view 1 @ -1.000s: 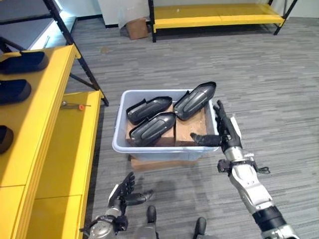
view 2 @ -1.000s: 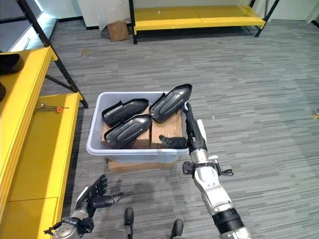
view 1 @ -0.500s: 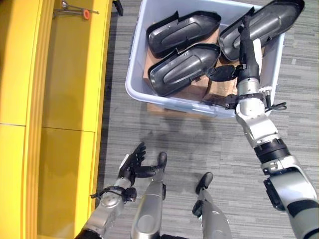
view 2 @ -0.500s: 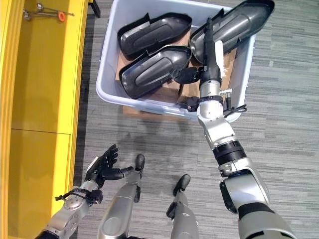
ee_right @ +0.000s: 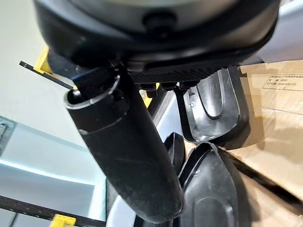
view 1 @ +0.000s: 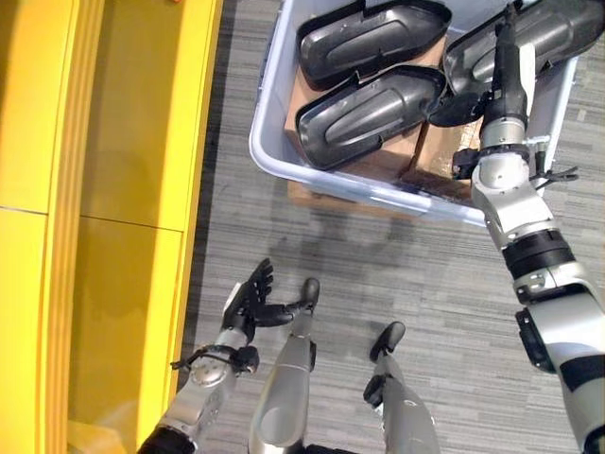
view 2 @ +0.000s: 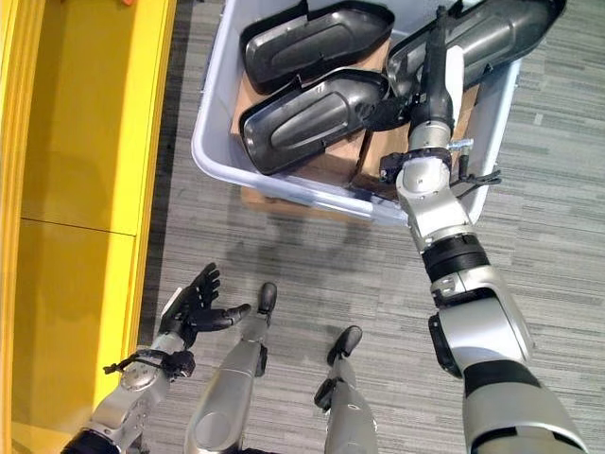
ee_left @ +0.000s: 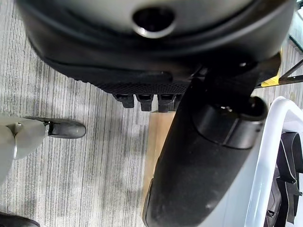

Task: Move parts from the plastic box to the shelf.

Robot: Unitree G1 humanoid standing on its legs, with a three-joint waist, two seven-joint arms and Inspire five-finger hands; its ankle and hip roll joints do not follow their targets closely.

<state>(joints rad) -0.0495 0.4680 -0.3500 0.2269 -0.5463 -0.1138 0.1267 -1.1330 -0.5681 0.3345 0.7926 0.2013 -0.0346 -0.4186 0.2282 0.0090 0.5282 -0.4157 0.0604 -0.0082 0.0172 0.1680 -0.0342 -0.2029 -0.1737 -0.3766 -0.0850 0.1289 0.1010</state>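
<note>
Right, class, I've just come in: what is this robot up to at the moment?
The robot is reaching its right hand into a grey plastic box on the floor, fingers straight, laid along one of the three dark moulded parts that lie on cardboard inside. Nothing is gripped yet. Its left hand hangs open low over the carpet, holding nothing. The yellow shelf stands to the robot's left, and all three parts are in the box.

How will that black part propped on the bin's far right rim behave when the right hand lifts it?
The black part looks like a hollow moulded shell, so probably rigid and light. It rests tilted over the plastic box rim, so it may tip. Its glossy curved surface could slip under the right hand.
</note>
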